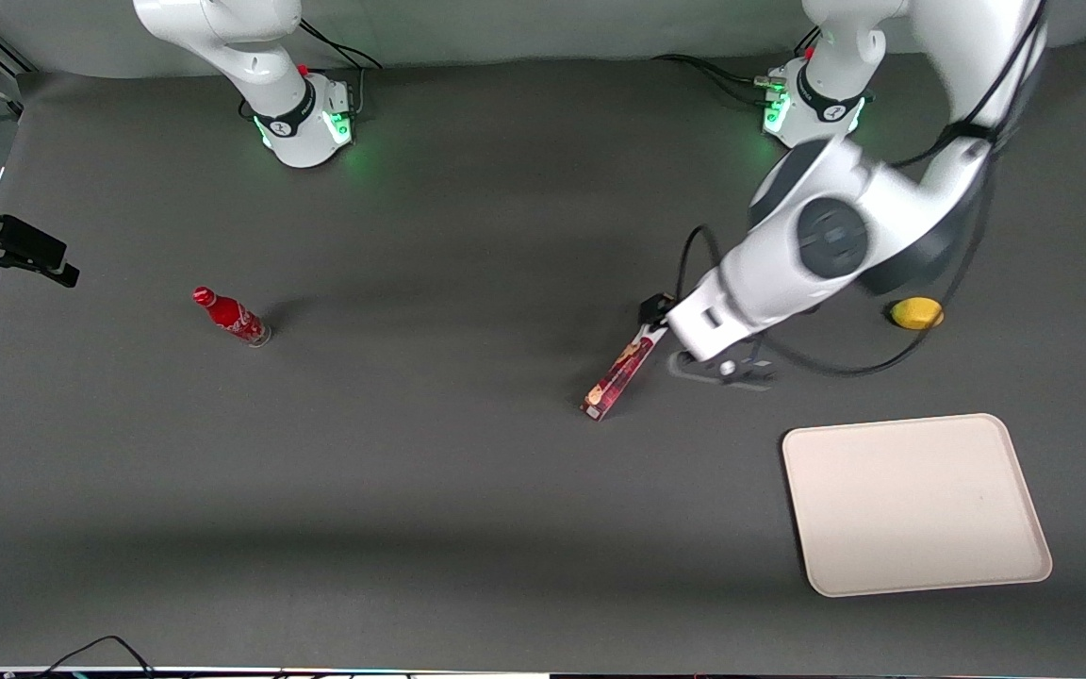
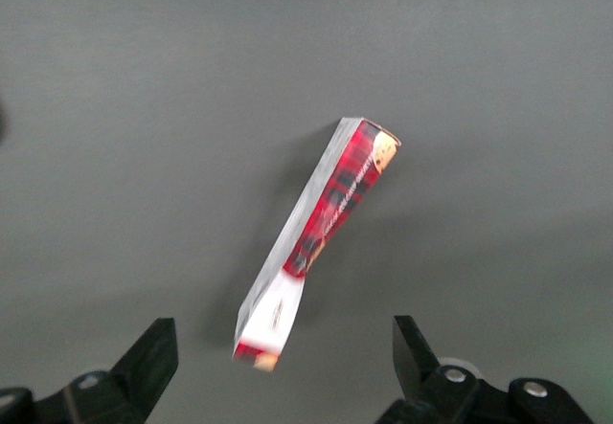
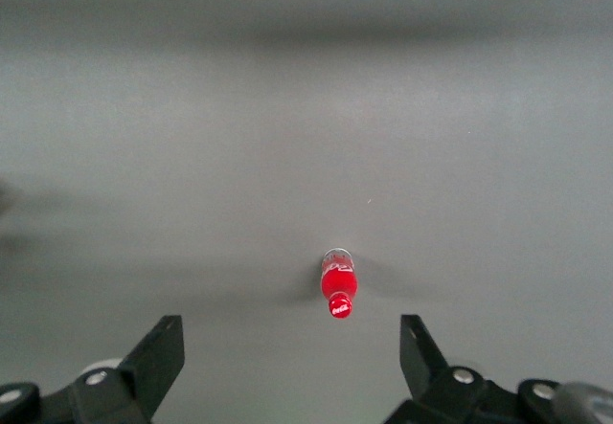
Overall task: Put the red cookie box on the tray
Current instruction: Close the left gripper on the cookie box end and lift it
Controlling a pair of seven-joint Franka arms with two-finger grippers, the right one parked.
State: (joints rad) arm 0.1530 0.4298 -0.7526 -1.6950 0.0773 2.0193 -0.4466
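The tool (image 2: 283, 367) hangs over the box (image 1: 620, 371), its fingers (image 2: 148, 357) spread wide and touching nothing. The box lies on the desk (image 1: 468, 490), apart from the tray (image 1: 915, 566).

Legible text is scarce. The small red soda bottle (image 1: 230, 316) standing toward the parked arm's end of the dark grey surface (image 1: 430, 490) carries white script on its side and on its cap in the right wrist view (image 3: 338, 307); the lettering is too small to read with certainty. The long, narrow dark-red cardboard cookie box (image 2: 316, 237) bears a white label patch near one end and faint printing along its side, none of it readable. The open left tool (image 2: 283, 362) hangs above that box and carries no marking.
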